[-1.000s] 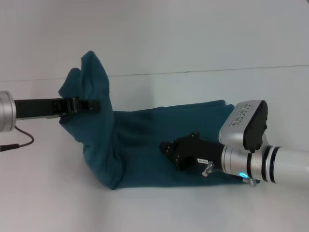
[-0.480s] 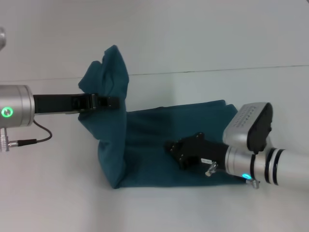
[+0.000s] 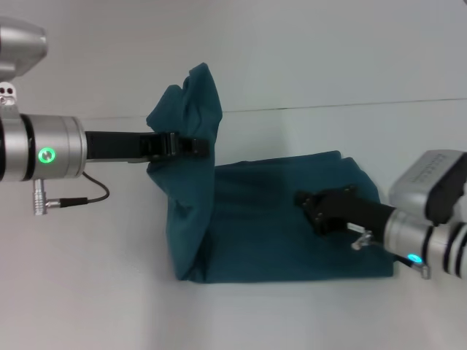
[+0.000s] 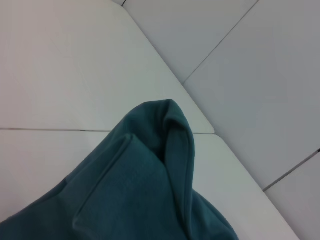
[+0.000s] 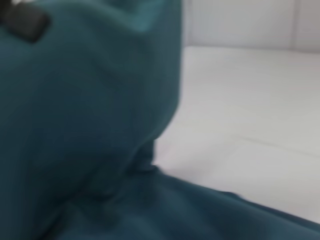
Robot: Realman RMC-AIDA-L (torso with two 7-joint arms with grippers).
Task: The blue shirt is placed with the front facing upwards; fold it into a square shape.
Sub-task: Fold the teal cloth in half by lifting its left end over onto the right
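White tabletop [image 3: 87, 292] fills the head view, with a thin seam across the upper middle of the frame. At centre lies the shirt [image 3: 292, 226], a dark teal-blue cloth spread flat over the lower middle and right, its left end raised off the table into a tall, crumpled peak at upper centre-left. No lettering shows on the visible cloth.

From the left edge the left arm reaches in level, silver cuff lit by a green ring, and the left gripper [image 3: 195, 146] has its black fingers pinched together on the raised fold, the cloth hanging from that grip down to the table. The left wrist view shows only the bunched shirt [image 4: 145, 185] rising to a rounded point against white panels.

From the lower right the right arm comes in, a blue light on its silver wrist. The right gripper [image 3: 306, 202] lies low over the flat part of the shirt, right of centre; its fingers are closed, but whether it presses on the cloth cannot be told. The right wrist view shows the lifted shirt [image 5: 85, 120] filling the left and bottom of the frame, white table [image 5: 250, 125] at right.
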